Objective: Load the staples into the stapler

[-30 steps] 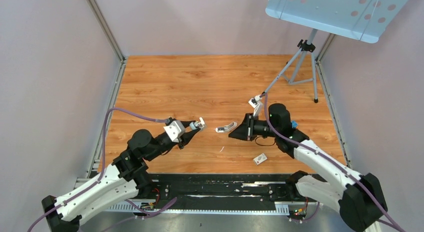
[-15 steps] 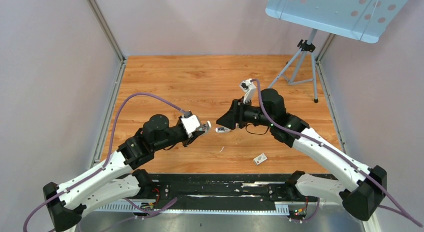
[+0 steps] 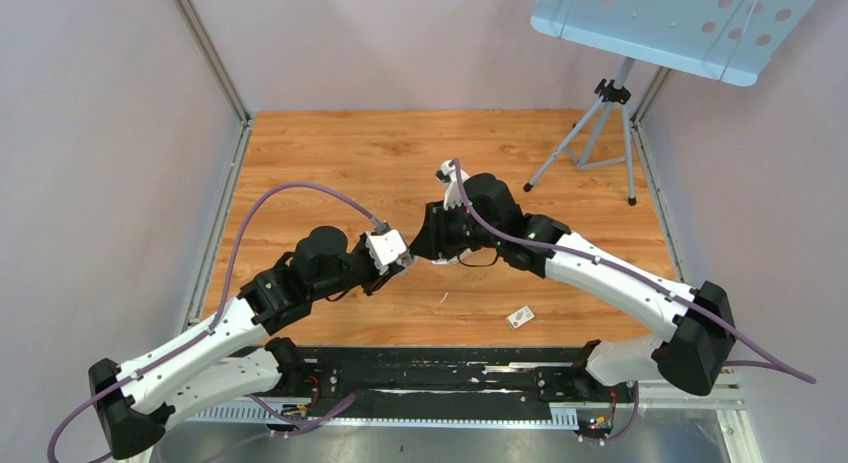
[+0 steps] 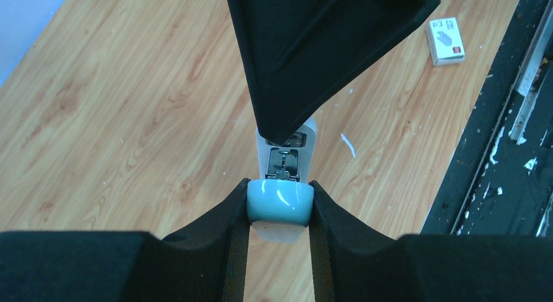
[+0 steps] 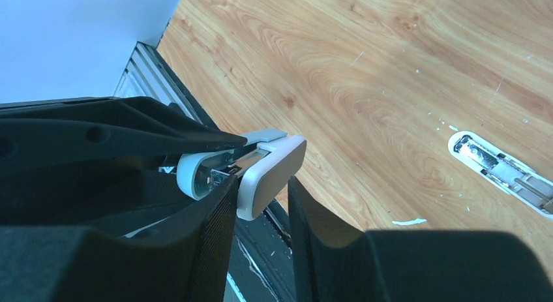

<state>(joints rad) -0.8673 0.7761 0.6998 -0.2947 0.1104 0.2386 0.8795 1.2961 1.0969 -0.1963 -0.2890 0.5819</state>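
Observation:
My left gripper is shut on the light blue end of the stapler, held above the table. The stapler's white body and metal channel point away from me. In the right wrist view its grey-white lid stands lifted between my right gripper's fingers. The lid rests against one finger and a gap shows at the other. From above, the two grippers meet at mid table. The box of staples is in view.
A separate white-and-silver piece with a metal channel lies flat on the wood under the right arm. A small white box with a red mark sits near the front edge. A tripod stands at the back right.
The right gripper has left the piece on the table and swung left to the left gripper, jaws now wider. The left arm has moved down a little with the stapler.

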